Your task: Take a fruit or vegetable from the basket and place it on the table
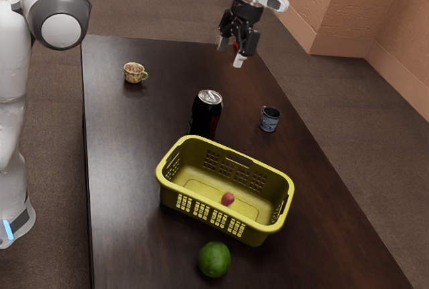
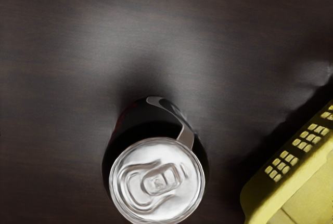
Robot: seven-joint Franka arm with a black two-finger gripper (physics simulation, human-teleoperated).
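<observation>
No readable text or labels.

In the exterior view, the top edge cuts off the arm (image 1: 60, 1), and the lower edge the bench (image 1: 134, 235). The near wall of the basket (image 1: 211, 218) hides part of its floor; the red fruit (image 1: 228, 198) inside is too small to identify. The basket's rim hides the base of the can (image 1: 204, 116). A red patch (image 1: 236, 46) by the hand (image 1: 231, 53) is too small to name. The wrist view crops the basket, and the can's lid hides most of its body.
</observation>
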